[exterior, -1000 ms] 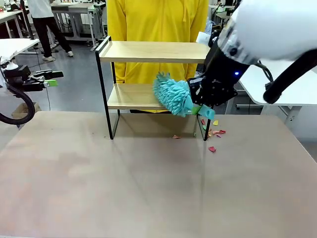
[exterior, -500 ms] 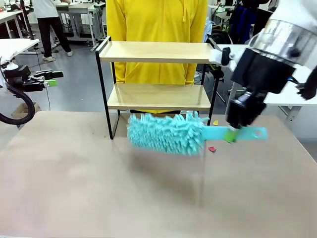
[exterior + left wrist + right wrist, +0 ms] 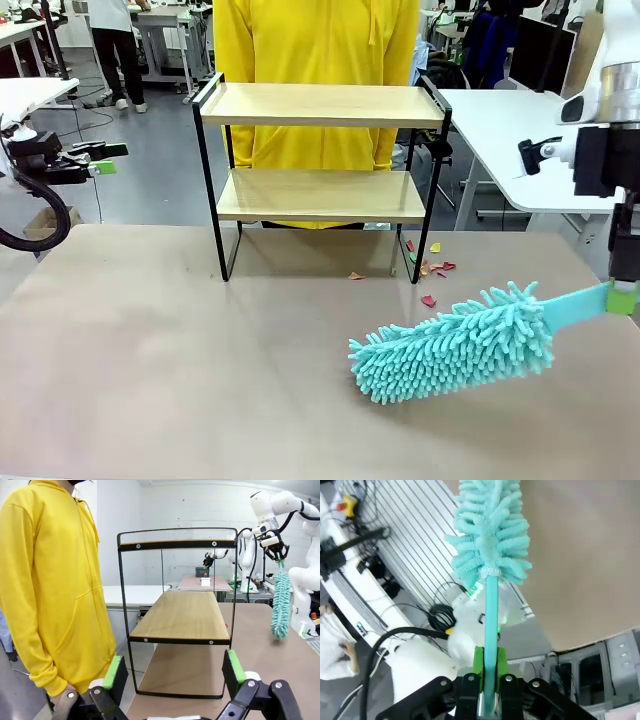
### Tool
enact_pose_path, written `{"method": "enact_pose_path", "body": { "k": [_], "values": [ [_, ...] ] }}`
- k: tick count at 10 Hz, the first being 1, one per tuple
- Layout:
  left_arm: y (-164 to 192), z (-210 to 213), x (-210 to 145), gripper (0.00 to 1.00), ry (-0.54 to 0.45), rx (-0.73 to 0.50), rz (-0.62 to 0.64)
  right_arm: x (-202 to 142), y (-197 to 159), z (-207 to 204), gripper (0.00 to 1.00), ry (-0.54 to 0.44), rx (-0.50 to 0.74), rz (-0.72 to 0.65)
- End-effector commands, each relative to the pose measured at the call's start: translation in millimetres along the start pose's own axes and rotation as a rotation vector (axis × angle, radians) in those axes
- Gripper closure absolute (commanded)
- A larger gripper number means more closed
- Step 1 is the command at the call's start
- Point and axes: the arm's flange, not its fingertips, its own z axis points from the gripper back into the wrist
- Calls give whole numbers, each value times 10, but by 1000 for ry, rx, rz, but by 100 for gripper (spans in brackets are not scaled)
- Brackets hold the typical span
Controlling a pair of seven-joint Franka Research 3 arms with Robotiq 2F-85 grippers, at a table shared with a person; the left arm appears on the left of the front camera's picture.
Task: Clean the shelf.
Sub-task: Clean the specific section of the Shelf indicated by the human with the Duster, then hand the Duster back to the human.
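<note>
The shelf, two pale wood boards in a thin black frame, stands at the table's far edge. Right gripper pinches a duster; left gripper is spread.

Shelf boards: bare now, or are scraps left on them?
Bare. Both boards of the shelf show clean wood in the front view; the coloured scraps lie on the table by its right leg.

White arm, black end effector with green pads (person wears a yellow hoodie).
</note>
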Motion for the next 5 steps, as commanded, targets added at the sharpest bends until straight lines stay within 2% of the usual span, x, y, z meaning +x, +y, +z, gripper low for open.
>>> {"method": "enact_pose_path", "body": {
  "k": [1,5],
  "values": [
    [-20,-3,37,0,-2,-3,-13,-11,102,-29,87,-27,25,-11],
    [-20,-3,37,0,-2,-3,-13,-11,102,-29,87,-27,25,-11]
  ]
}}
